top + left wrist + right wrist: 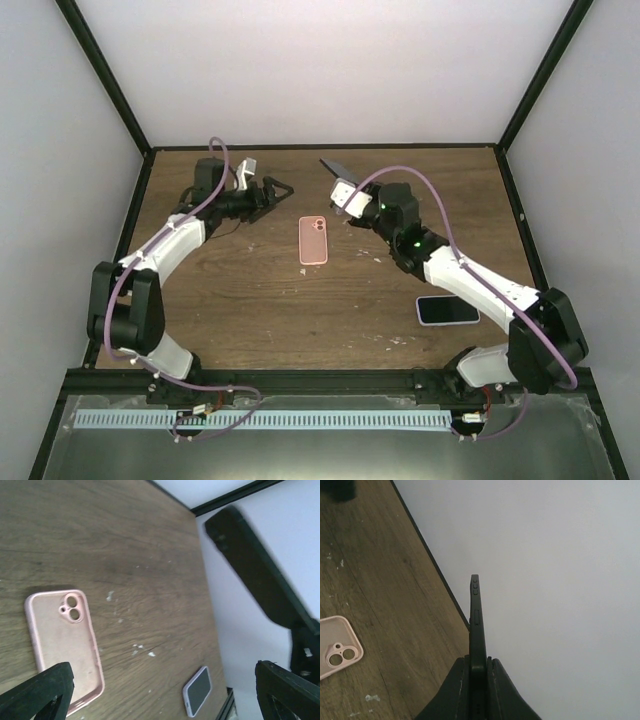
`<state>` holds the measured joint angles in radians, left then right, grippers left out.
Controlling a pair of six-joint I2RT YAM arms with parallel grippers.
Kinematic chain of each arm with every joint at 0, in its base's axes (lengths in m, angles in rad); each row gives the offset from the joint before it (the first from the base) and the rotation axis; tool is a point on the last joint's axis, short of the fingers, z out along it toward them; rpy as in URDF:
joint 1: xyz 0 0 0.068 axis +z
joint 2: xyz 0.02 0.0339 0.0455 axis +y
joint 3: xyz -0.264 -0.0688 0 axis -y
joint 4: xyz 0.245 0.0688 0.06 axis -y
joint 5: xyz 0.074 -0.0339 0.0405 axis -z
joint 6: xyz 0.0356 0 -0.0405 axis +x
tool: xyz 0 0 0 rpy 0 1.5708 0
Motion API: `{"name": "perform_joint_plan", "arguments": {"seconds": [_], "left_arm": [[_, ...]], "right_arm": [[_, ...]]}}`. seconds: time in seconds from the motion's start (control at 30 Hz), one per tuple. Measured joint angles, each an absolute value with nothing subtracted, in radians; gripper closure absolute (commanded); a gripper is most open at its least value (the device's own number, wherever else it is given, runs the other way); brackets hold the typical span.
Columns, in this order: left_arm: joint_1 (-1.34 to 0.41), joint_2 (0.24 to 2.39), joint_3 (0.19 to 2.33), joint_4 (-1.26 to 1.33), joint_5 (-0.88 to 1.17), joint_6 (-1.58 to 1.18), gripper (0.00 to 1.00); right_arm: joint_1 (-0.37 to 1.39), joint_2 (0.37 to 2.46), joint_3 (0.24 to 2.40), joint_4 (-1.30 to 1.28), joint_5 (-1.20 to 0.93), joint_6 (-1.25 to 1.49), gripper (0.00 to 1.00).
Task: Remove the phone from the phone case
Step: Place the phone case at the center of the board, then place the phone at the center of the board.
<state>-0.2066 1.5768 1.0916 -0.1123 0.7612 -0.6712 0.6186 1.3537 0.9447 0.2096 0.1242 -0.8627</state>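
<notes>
Right gripper is clamped on the dark phone, pinching 1 end, with the phone edge-on and up off the table. The pink case lies flat at mid-table, near that gripper on its left, apart from the phone. Left gripper is spread wide, holding nothing. 1 more phone (pale-rimmed, dark face up) lies beside the right arm. Brown wood surface, white walls, black frame.

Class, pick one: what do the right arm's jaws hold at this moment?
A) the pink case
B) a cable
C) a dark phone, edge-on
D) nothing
C: the right jaws are shut on the dark phone, while the pink case lies empty on the table.
</notes>
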Motion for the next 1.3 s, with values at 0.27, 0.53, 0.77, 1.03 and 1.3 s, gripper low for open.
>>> {"name": "perform_joint_plan", "arguments": {"seconds": [0.27, 0.53, 0.77, 1.03, 1.3], "left_arm": [[-0.203, 1.555, 1.088, 0.027, 0.794, -0.795, 0.01], [-0.201, 1.570, 1.041, 0.204, 0.808, -0.917, 0.03], [-0.201, 1.666, 1.036, 0.352, 0.822, -1.051, 0.05], [-0.197, 1.758, 1.058, 0.447, 0.867, -1.191, 0.08], [-0.196, 1.786, 1.148, 0.426, 0.978, -1.256, 0.13]], "right_arm": [[0.640, 1.355, 0.903, 0.262, 0.122, -0.994, 0.99], [0.640, 1.341, 0.896, 0.247, 0.097, -1.095, 0.99], [0.641, 1.342, 0.875, 0.230, 0.075, -1.189, 0.99], [0.648, 1.369, 0.873, 0.244, 0.076, -1.250, 0.99], [0.685, 1.381, 0.826, 0.350, 0.110, -1.268, 0.99]]}}
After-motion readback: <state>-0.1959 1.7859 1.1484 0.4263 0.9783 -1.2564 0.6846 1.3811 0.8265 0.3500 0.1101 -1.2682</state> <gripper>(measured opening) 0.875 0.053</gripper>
